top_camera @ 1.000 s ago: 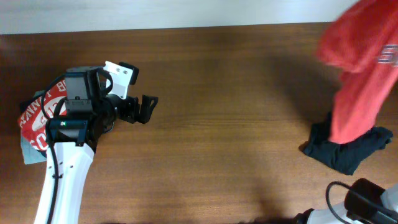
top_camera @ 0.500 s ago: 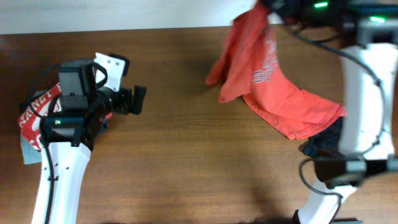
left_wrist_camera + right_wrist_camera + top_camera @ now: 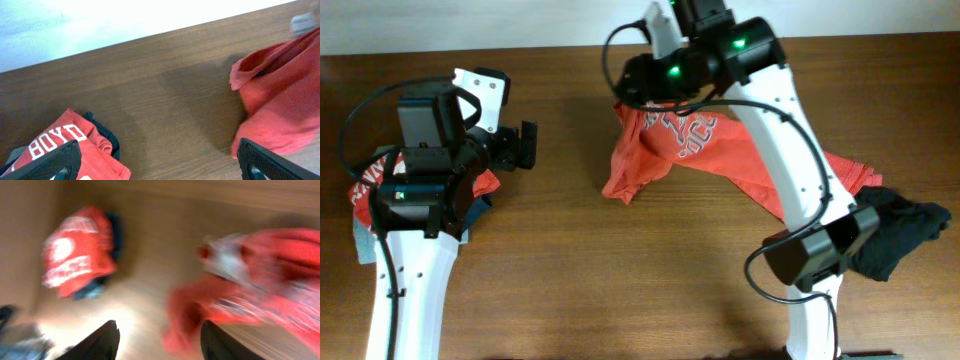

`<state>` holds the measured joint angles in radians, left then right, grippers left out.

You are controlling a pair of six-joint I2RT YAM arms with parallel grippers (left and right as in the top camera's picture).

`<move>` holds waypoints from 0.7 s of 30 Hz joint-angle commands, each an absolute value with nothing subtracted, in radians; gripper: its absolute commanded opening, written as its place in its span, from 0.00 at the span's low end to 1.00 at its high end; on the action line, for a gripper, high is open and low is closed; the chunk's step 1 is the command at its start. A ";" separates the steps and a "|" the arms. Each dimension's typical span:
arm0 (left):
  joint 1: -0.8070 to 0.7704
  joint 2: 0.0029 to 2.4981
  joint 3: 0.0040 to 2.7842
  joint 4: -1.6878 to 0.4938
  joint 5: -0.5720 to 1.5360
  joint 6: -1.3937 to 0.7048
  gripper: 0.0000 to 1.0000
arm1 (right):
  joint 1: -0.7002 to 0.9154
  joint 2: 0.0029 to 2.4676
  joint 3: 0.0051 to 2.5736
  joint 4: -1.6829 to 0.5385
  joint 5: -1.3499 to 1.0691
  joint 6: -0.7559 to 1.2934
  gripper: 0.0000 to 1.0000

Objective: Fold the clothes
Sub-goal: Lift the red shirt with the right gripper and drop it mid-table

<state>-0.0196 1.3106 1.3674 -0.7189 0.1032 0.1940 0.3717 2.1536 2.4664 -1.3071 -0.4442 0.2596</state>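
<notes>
A red tee with white print point(image 3: 692, 148) is falling, crumpled and spread, onto the middle back of the table, also seen as red tee point(image 3: 280, 100) and blurred red tee point(image 3: 260, 285). My right gripper point(image 3: 628, 88) hovers over its left end; in the wrist view the right gripper point(image 3: 162, 340) is open, with nothing between the fingers. A folded pile topped by a red printed tee point(image 3: 375, 190) sits at far left, partly under my left arm, shown as folded tee point(image 3: 65, 147). My left gripper point(image 3: 527, 146) is open beside it, and the left wrist view shows the left gripper point(image 3: 160, 165) empty over bare wood.
A dark navy garment point(image 3: 905, 228) lies bunched at the right edge, beside the right arm's base. The right arm point(image 3: 800, 170) arches over the red tee. A pale wall runs along the table's back edge point(image 3: 550, 45).
The right arm swung the red tee from the far right to the table's middle and opened; the tee is still falling onto the wood. The left arm shifted slightly back.
</notes>
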 commanded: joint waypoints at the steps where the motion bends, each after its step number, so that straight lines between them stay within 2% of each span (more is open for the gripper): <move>1: -0.022 1.307 1.388 -0.731 0.088 0.203 0.99 | 0.234 2.063 2.482 -1.362 -0.250 0.260 0.58; 7: -0.022 1.307 1.388 -0.735 0.089 0.203 0.99 | -0.002 2.048 2.482 -1.508 -0.254 0.299 0.70; 12: -0.022 1.307 1.388 -0.735 0.089 0.203 1.00 | -0.232 2.054 2.439 -1.643 -0.219 0.358 0.70; 14: -0.022 1.307 1.388 -0.734 0.089 0.203 0.99 | -0.327 2.055 2.372 -1.643 -0.101 0.411 0.70; 15: -0.022 1.307 1.388 -0.733 0.088 0.203 0.99 | -0.375 2.055 2.319 -1.643 -0.073 0.437 0.54; 16: -0.022 1.308 1.388 -0.733 0.089 0.203 0.99 | -0.430 2.055 2.234 -1.644 -0.079 0.436 0.29; 17: -0.022 1.308 1.388 -0.733 0.088 0.203 0.99 | -0.453 2.055 2.181 -1.644 -0.085 0.436 0.20; 19: -0.022 1.308 1.388 -0.733 0.089 0.203 0.99 | -0.485 2.055 2.067 -1.638 -0.084 0.435 0.08; 21: -0.022 1.309 1.388 -0.733 0.089 0.203 0.99 | -0.507 2.055 1.947 -1.616 -0.085 0.435 0.04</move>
<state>-0.0196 1.3106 1.3674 -0.7368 0.0963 0.1940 -0.4850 2.0674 2.0922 -1.6295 -0.1139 0.4194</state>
